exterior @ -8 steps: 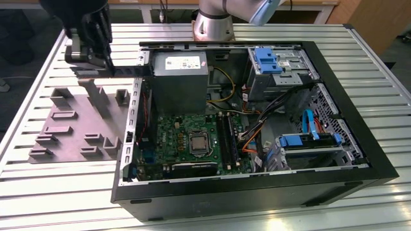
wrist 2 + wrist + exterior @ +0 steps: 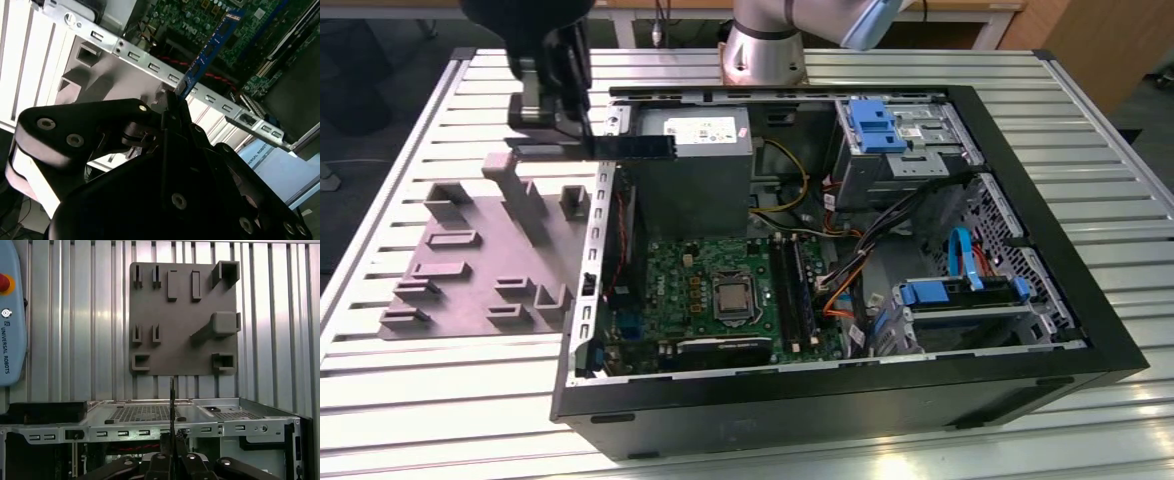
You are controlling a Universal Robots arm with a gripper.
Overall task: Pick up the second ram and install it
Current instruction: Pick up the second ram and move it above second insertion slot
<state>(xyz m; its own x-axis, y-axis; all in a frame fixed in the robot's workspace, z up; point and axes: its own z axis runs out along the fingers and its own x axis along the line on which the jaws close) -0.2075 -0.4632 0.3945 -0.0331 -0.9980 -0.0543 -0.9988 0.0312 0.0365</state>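
Ram (image 2: 209, 49) gripped over the case (image 2: 827, 405)
Jaws clamp the ram's end, above the case wall near the fixture (image 2: 182, 315).

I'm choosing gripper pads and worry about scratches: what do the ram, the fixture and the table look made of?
Ram: rigid circuit-board laminate, likely fibreglass, with a glossy blue face and black chips.
Fixture: matte gray plastic, judging by its uniform, dull surface; possibly printed.
Table: bare metal, probably aluminium, going by the bright sheen on its ribbed slats.
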